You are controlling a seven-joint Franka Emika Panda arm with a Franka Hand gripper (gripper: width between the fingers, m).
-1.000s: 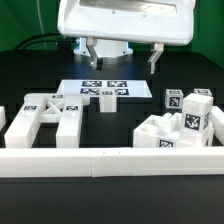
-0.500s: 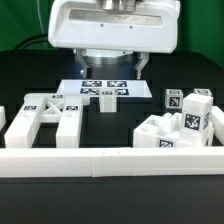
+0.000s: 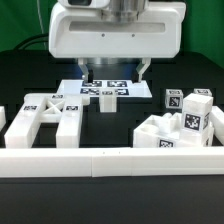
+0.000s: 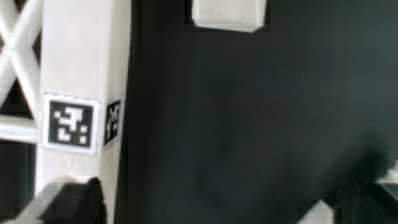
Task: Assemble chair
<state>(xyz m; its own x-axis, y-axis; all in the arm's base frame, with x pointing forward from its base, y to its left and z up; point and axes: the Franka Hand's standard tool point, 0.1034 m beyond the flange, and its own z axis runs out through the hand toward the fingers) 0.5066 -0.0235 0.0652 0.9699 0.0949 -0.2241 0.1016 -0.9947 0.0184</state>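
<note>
The arm's big white head (image 3: 115,30) hangs low over the back of the black counter (image 3: 25,75), above the far edge of the marker board (image 3: 135,90). The jaws are spread wide and have hold of nothing. In the wrist view the two fingertips (image 4: 68,198) sit at opposite sides with bare counter between them and a white corner showing close by the right one.

The chair is in loose pieces. The X-braced frame (image 3: 45,118) lies flat at the exterior view's left, just behind the long white rail (image 3: 110,160) that runs across the front. It has tags on its upper face. In the wrist view the frame's long side bar and its crossed braces run beside one fingertip, with a tag (image 4: 71,122) wrapped over the bar's edge. Whether that fingertip touches the bar I can't tell.

One short square post (image 3: 107,103) stands upright by the near edge of the marker board, apart from the rest. At the exterior view's right is a huddle of blocky white pieces (image 3: 160,135), with tagged posts (image 3: 197,108) sticking up among them, close behind the rail.

A small white piece (image 4: 231,12) shows at the edge of the wrist view, well away from both fingertips. It is cut off, so I can't tell which part it is.
</note>
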